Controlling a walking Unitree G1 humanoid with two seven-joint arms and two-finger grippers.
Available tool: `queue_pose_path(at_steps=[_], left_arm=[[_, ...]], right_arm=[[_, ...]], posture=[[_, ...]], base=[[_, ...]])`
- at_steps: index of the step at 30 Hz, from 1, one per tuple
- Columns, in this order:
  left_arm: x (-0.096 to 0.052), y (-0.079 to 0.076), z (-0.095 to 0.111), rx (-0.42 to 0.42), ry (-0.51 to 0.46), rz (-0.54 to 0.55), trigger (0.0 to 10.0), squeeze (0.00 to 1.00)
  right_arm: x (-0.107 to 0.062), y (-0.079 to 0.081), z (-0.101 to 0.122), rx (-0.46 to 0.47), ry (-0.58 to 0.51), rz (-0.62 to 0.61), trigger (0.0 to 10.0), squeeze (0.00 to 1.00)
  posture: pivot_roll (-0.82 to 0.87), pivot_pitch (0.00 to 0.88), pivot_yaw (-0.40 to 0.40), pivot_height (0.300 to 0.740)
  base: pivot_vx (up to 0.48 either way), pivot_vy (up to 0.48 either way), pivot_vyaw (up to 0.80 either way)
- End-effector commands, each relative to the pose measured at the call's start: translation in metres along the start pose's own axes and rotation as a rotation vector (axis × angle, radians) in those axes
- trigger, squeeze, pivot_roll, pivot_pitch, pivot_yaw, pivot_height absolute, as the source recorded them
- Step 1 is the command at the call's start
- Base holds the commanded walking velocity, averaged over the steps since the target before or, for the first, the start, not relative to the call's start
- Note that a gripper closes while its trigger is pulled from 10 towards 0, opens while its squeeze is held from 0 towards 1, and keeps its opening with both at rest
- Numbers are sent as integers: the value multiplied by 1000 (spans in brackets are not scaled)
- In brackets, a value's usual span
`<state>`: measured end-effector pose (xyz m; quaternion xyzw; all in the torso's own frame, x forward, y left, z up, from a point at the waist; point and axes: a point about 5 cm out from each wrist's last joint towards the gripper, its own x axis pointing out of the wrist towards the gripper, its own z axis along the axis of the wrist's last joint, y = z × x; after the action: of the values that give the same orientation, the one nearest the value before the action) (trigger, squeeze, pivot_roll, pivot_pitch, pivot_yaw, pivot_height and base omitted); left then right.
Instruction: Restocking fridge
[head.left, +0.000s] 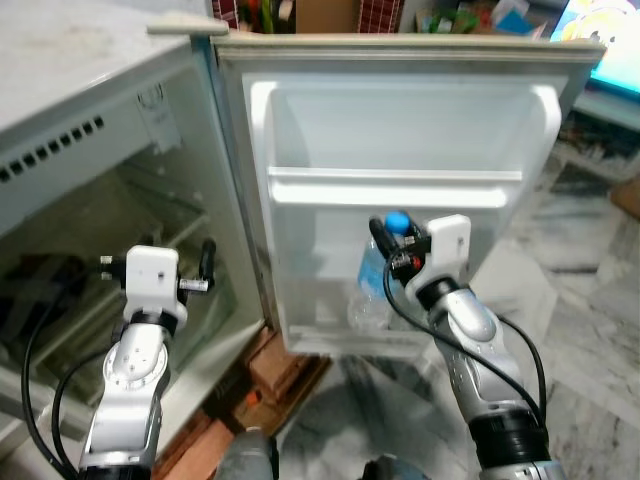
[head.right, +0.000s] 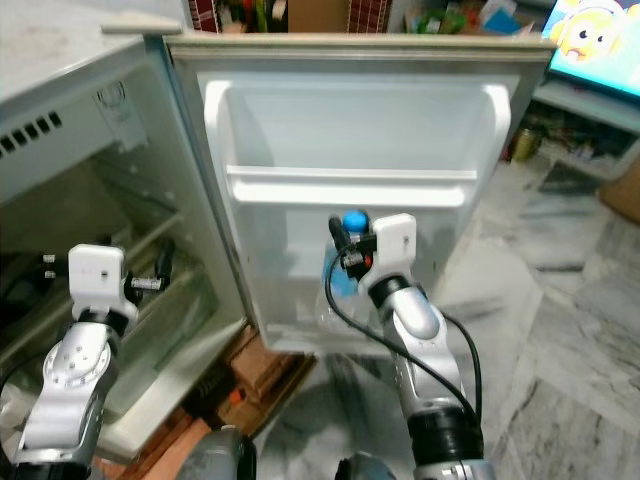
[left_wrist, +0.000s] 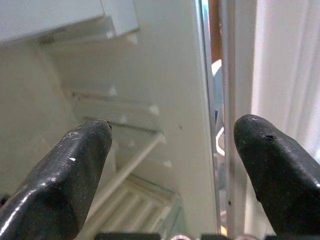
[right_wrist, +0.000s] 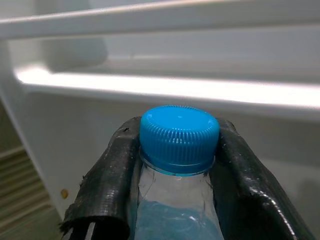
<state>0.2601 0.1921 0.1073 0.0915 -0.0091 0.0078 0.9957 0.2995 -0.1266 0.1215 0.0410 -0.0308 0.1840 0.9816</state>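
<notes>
At the fridge door (head.left: 400, 130), right end effector (right_wrist: 177, 165) clamps water bottle (right_wrist: 179, 150).

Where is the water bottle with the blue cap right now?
The water bottle is clamped at its neck in the right gripper, in front of the open fridge door, just below the door's white shelf rail.
</notes>
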Motion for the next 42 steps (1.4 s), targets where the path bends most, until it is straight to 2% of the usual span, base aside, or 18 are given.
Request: queue_pose_path(at_steps=[1, 6, 12, 21, 26, 30, 42], left_arm=[[-3, 1, -2, -5, 18, 5, 10000, 0], [-10, 0, -14, -27, 49, 22, 10000, 0], [-10, -1, -21, -43, 64, 47, 10000, 0], [-4, -9, -15, -53, 39, 31, 10000, 0], [-2, -13, -15, -57, 36, 19, 10000, 0], [0, -16, -13, -63, 24, 16, 10000, 0], [-1, -20, -10, -76, -2, -6, 10000, 0]], right_arm=[[6, 0, 9, -15, -43, -3, 10000, 0], [13, 0, 2, -6, -40, -24, 10000, 0], [15, 1, 1, -20, -38, -17, 10000, 0], [19, -1, 4, -39, -61, -16, 10000, 0], [17, 3, 1, -37, -62, -10, 10000, 0], [16, 4, 0, -45, -57, -7, 10000, 0], [16, 4, -1, -57, -55, -4, 10000, 0]], posture=[[146, 27, 0, 667], [171, 43, -13, 667], [163, 56, -22, 667], [147, 77, -20, 667], [143, 92, -20, 642], [142, 99, -20, 642], [142, 116, -25, 642]], base=[[0, 0, 0], [0, 0, 0], [0, 0, 0], [0, 0, 0], [0, 0, 0], [0, 0, 0], [113, 0, 0]])
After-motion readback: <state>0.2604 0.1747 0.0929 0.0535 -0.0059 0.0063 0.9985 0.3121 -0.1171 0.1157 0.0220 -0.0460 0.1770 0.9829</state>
